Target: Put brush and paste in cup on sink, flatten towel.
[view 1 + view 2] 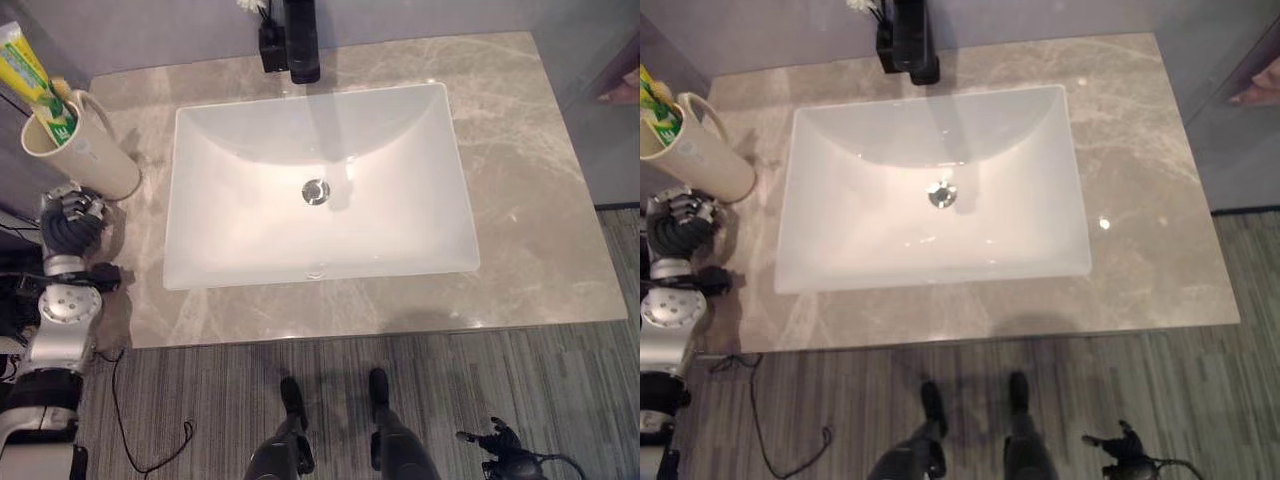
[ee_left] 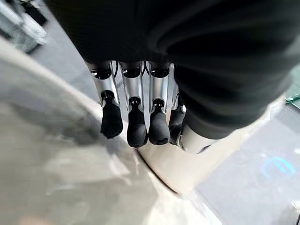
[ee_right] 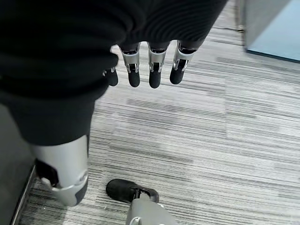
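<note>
A grey marbled worktop [image 1: 520, 200] carries a white rectangular sink [image 1: 400, 240] with a round drain [image 1: 316, 191] in its basin and a dark tap [image 1: 302, 40] at the back edge; striped grey carpet [image 3: 225, 140] lies below the front edge.

At the worktop's left end stands a cream cup [image 1: 95, 155] with a handle. A yellow and green paste tube [image 1: 30, 70] sticks up out of the cup, leaning toward the left rear. Whether a brush is in there too cannot be told from these views.

The left hand [image 1: 70, 215] sits at the worktop's left edge, just in front of the cup. In the left wrist view its fingers [image 2: 137, 126] are curled shut, side by side, their dark tips close to the cup's cream wall [image 2: 173, 164] and the worktop; they clasp nothing, and whether the tips touch the cup cannot be told.

The right hand [image 3: 145, 70] hangs over the carpet, low and away from the worktop, its fingers loosely extended and empty.
</note>
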